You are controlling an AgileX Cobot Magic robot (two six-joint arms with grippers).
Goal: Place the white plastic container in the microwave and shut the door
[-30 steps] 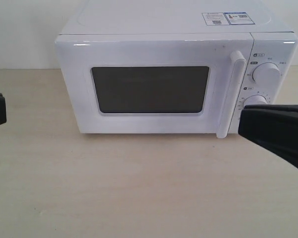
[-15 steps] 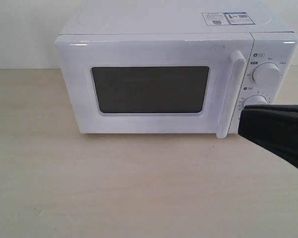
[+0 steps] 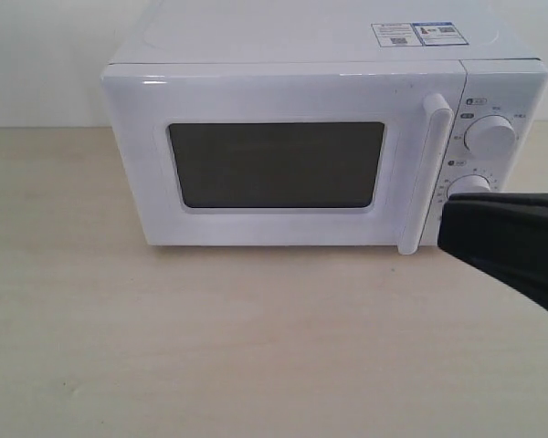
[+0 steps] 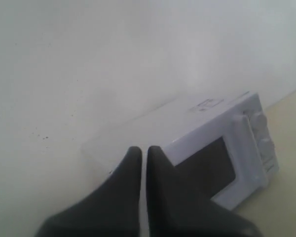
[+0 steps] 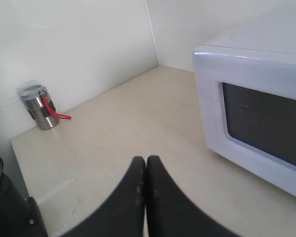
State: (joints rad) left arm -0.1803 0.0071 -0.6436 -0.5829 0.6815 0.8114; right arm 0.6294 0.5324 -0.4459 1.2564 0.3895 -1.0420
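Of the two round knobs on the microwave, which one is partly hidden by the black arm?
The lower knob: the black right arm covers its bottom edge. The upper knob, just above it, shows whole and clear of the arm.

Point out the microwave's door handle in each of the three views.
Exterior view: the door handle stands right of centre, beside the knobs.
Left wrist view: the handle runs down the door's edge, next to the knobs.
Right wrist view: not in it.
Shared landmark: the door's dark window.
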